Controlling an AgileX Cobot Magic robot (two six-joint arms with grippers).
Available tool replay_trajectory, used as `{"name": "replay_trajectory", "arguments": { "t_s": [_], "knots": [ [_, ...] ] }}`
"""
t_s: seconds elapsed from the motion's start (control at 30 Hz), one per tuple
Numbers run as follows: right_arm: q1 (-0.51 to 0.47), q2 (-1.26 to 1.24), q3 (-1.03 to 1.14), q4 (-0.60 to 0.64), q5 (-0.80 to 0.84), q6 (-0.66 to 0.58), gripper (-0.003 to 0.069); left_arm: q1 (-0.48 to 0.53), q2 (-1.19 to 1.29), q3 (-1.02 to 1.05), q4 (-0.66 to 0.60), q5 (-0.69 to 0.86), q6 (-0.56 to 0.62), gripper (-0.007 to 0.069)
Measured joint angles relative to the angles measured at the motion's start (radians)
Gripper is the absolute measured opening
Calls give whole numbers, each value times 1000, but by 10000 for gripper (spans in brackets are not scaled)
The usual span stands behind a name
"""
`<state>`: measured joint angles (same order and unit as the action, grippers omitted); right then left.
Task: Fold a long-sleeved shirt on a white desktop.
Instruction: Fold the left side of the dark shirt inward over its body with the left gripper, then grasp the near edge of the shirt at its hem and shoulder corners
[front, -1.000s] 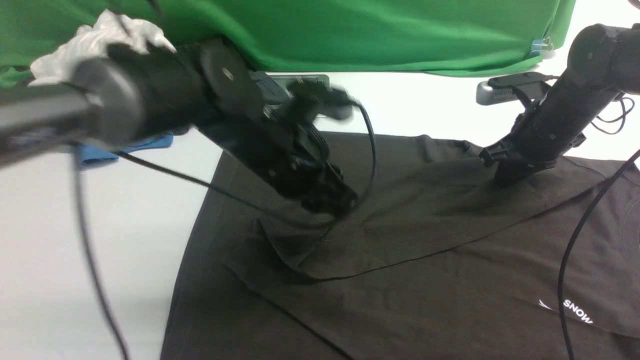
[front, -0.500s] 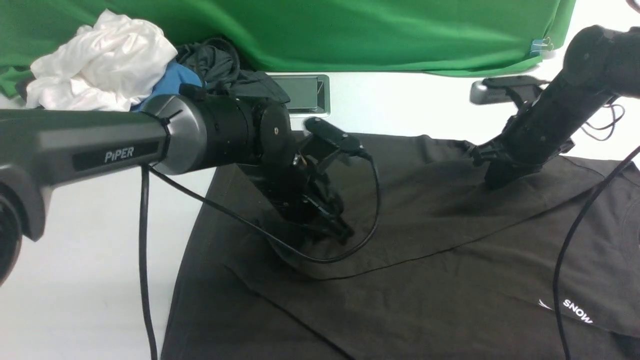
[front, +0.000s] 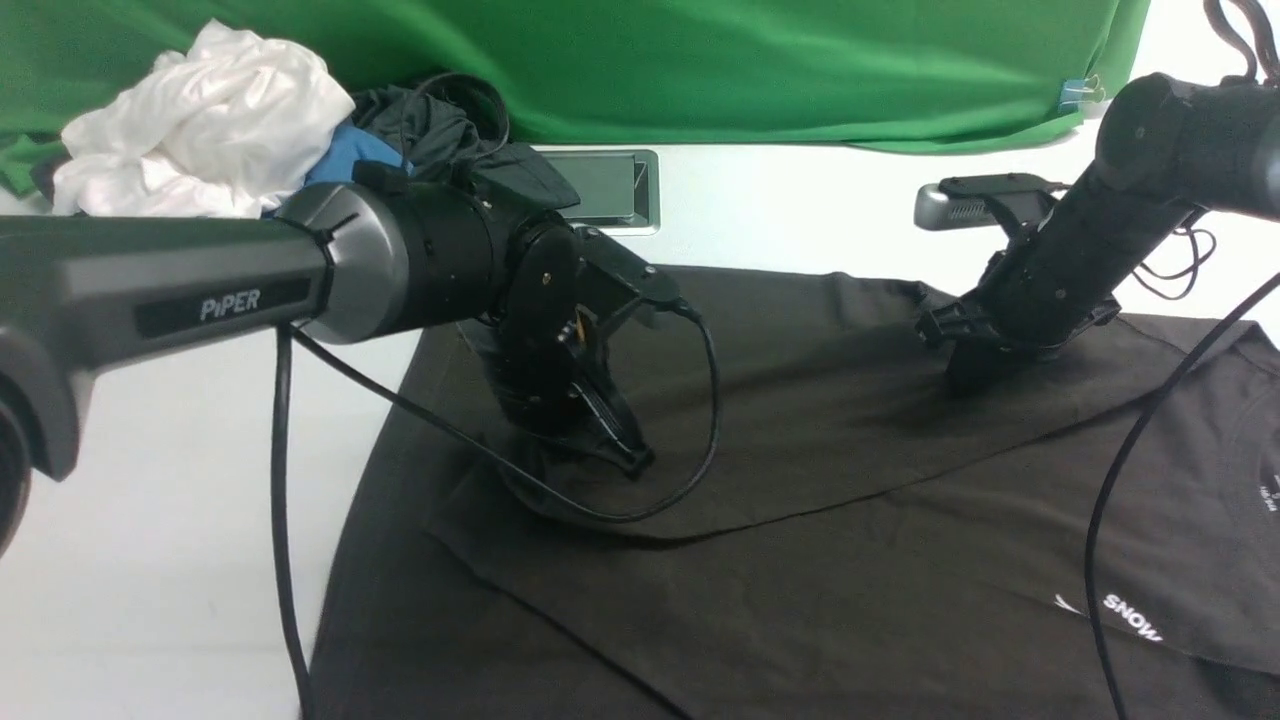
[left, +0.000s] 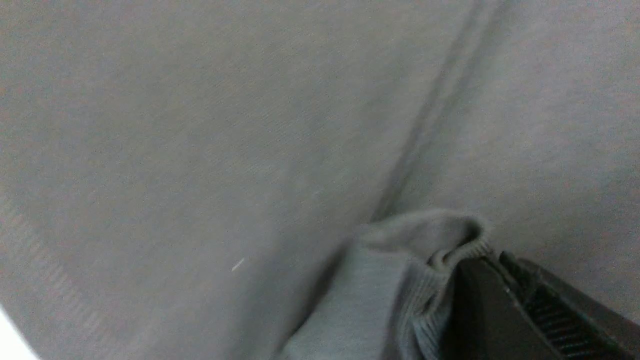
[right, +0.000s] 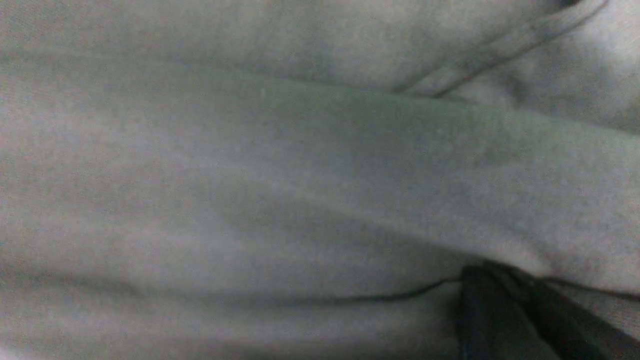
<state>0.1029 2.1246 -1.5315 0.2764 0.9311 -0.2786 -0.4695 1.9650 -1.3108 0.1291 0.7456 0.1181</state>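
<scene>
Both end effectors are clamped on black cloth, and both bites look thin.

The left end effector (front: 625, 455) is closed tight on the ribbed cuff (left: 400, 300), in front of the cable hatch (front: 605, 188). The right end effector (front: 965, 370), off to the hatch's right, is closed on a fabric edge of the long-sleeved shirt (front: 800, 560), which lies spread over the tabletop (front: 150, 520) in front of the hatch. A quick or uneven pull could free 1 grip and leave the sleeve crooked. The left arm's cable (front: 640, 515) loops onto the cloth and could drag it.
</scene>
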Motion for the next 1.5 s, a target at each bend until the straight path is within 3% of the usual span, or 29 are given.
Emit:
{"name": "replay_trajectory", "arguments": {
  "t_s": [0.3,0.53,0.7,0.87,1.17,1.23,1.4,1.5],
  "knots": [
    [0,1,0,5,3,-8,29,46,-111,3,68,179,-69,19],
    [0,1,0,5,3,-9,29,46,-285,3,26,90,-71,19],
    [0,1,0,5,3,-9,32,46,-268,3,0,92,-57,19],
    [0,1,-10,5,9,-10,35,46,-218,38,-52,74,32,19],
    [-44,-55,-114,-40,24,3,83,100,-211,68,-57,11,41,19],
    [-56,-76,-129,-43,23,5,115,114,-211,69,-62,0,41,19],
    [-67,-74,-134,-46,33,21,367,152,-211,69,-100,-22,64,19],
    [-49,-33,-135,-54,38,-19,472,156,-211,69,-129,-36,73,19]
  ]
}}
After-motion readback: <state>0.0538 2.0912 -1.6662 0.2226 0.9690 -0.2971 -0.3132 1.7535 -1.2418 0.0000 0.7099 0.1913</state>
